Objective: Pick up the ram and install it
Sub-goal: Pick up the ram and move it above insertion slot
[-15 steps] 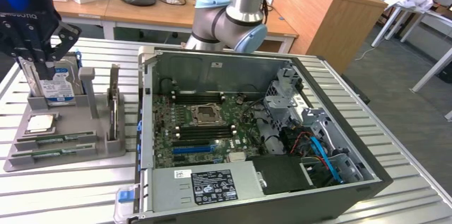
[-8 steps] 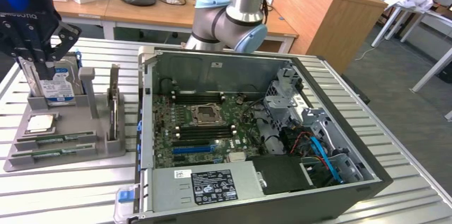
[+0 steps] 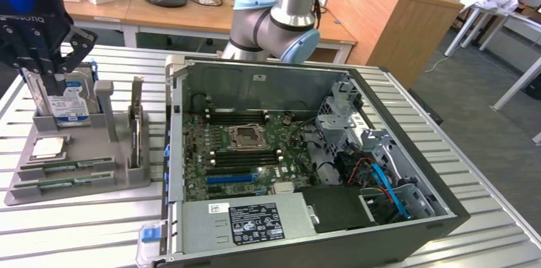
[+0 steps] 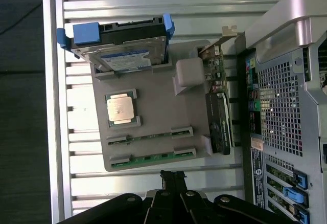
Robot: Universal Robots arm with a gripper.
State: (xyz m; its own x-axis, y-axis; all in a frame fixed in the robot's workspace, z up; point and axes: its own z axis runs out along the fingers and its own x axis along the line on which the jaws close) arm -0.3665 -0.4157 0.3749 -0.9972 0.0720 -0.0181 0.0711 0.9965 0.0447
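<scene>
— Where's the ram?

— Two alike, lying on edge in slots at the near end of the grey holder, at the exterior view's left. One ram stick sits just behind the second ram stick. I see only thin green edges; the chips are hard to make out.

— And the gripper?

— The gripper hangs over that holder with nothing in it. In the wrist view the gripper has its fingers pressed together, tips just past the holder's edge beside the sticks, touching neither.

— How high above?

— I cannot tell. In the exterior view its top is cut off by the frame, and it covers part of the upright hard drive at the holder's far end.

— Anything between?

— The square processor chip, lying flat. To the exterior view's right lies the open computer case, its near corner cut off, all on a slatted table.
</scene>
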